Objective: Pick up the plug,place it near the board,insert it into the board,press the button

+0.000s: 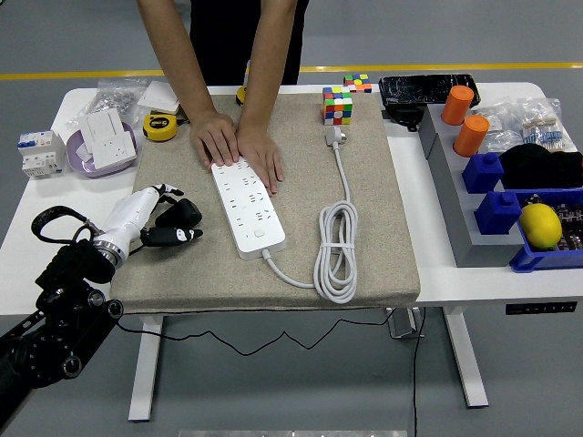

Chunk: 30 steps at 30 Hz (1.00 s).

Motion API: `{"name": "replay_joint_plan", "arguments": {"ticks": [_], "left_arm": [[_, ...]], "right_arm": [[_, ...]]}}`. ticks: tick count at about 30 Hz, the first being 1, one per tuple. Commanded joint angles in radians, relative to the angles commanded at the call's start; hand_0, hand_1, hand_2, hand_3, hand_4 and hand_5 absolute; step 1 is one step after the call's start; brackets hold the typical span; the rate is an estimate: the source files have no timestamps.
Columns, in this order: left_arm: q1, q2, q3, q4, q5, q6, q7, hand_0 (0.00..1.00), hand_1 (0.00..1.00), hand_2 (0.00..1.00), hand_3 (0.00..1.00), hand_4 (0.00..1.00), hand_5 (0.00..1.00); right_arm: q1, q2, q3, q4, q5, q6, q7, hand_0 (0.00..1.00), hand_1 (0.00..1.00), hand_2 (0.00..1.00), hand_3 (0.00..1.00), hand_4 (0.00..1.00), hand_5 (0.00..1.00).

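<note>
Head view showed the left hand (164, 218) near the surface's left edge, fingers (173, 235) loosely spread, holding nothing. A person's hands (239, 146) pressed the board (247, 208); the black plug (335, 137) lay by the left hand.

White rectangular plastic power strip (247, 206), lengthwise on beige felt mat (383, 228); far end pinned under a person's two hands (239, 146). White plug (335, 136) beside multicoloured puzzle cube (337, 105), its cord coiled. Left robot hand (162, 221), fingers relaxed, empty, left of strip.
</note>
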Motion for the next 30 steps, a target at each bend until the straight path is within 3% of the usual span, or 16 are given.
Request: {"name": "replay_joint_plan", "arguments": {"ticks": [4,5,18,22,23,29,30], "left_arm": [[-0.002,-0.002,-0.006,0.005,0.011,0.009,-0.002,0.688,0.687,0.638,0.643,0.998,0.42],[-0.003,-0.002,-0.007,0.006,0.012,0.01,-0.002,0.656,0.665,0.622,0.59,0.998,0.426],[-0.003,-0.002,-0.012,0.018,0.034,0.018,-0.002,0.634,0.643,0.608,0.558,0.998,0.431],[-0.005,-0.005,-0.011,0.024,0.045,0.04,-0.012,0.634,0.643,0.608,0.558,0.998,0.431],[-0.006,-0.005,-0.01,0.026,0.05,0.048,-0.016,0.544,0.544,0.527,0.514,0.998,0.361],[-0.007,-0.005,-0.009,0.029,0.078,0.095,-0.038,0.544,0.544,0.527,0.514,0.998,0.361],[-0.008,-0.005,-0.01,0.029,0.083,0.096,-0.037,0.491,0.451,0.488,0.505,0.91,0.219]], "right_arm": [[0.001,-0.001,0.0,0.0,0.0,0.0,0.0,0.804,0.723,0.715,0.684,0.998,0.756],[0.001,-0.001,0.001,0.0,0.0,0.0,0.0,0.805,0.723,0.715,0.68,0.998,0.752],[0.001,0.0,0.002,0.0,0.0,0.001,0.001,0.805,0.723,0.715,0.698,0.998,0.783],[0.002,-0.001,0.002,0.0,0.002,0.001,0.002,0.805,0.723,0.715,0.698,0.998,0.783],[0.002,-0.001,0.002,0.0,0.002,0.001,0.003,0.805,0.723,0.715,0.705,0.998,0.795],[0.003,-0.001,0.001,0.0,0.003,0.001,0.003,0.805,0.723,0.715,0.705,0.998,0.795],[0.003,-0.001,0.002,0.0,0.003,0.001,0.003,0.806,0.724,0.715,0.708,0.998,0.8]]}}
